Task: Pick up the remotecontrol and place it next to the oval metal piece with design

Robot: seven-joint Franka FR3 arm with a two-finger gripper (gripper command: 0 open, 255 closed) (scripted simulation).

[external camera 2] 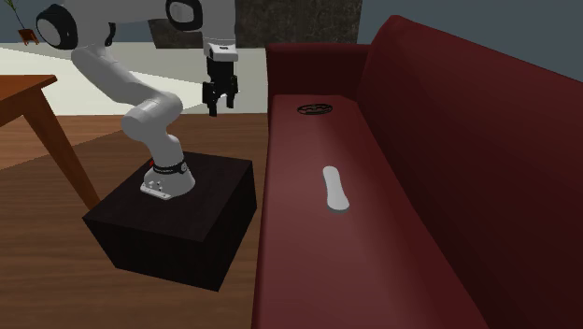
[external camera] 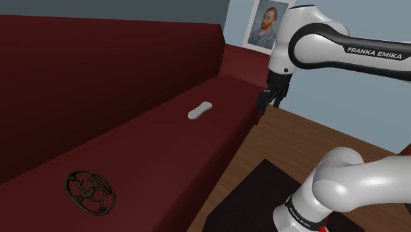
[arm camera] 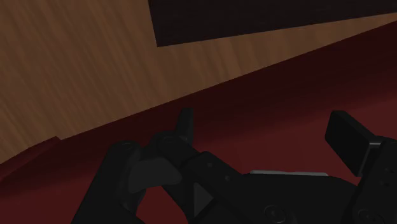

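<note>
A pale grey, slim remote control (external camera: 199, 110) (external camera 2: 334, 189) lies flat on the dark red sofa seat (external camera: 151, 151). A dark oval metal piece with an openwork design (external camera: 91, 192) (external camera 2: 314, 109) lies flat on the same seat, well apart from the remote. My black gripper (external camera: 271, 99) (external camera 2: 220, 101) hangs in the air off the seat's front edge, to the shoulder view's right of the remote and not touching it. In the wrist view the gripper (arm camera: 267, 130) is open, its fingers (arm camera: 347, 137) apart with nothing between them, above the sofa's edge.
The sofa's tall backrest (external camera 2: 467, 131) and an armrest (external camera: 247, 62) border the seat. The black stand (external camera 2: 177, 224) sits on a wooden floor (arm camera: 83, 57) in front of the sofa. A wooden table (external camera 2: 33, 93) stands beyond it. A portrait (external camera: 265, 26) hangs on the wall.
</note>
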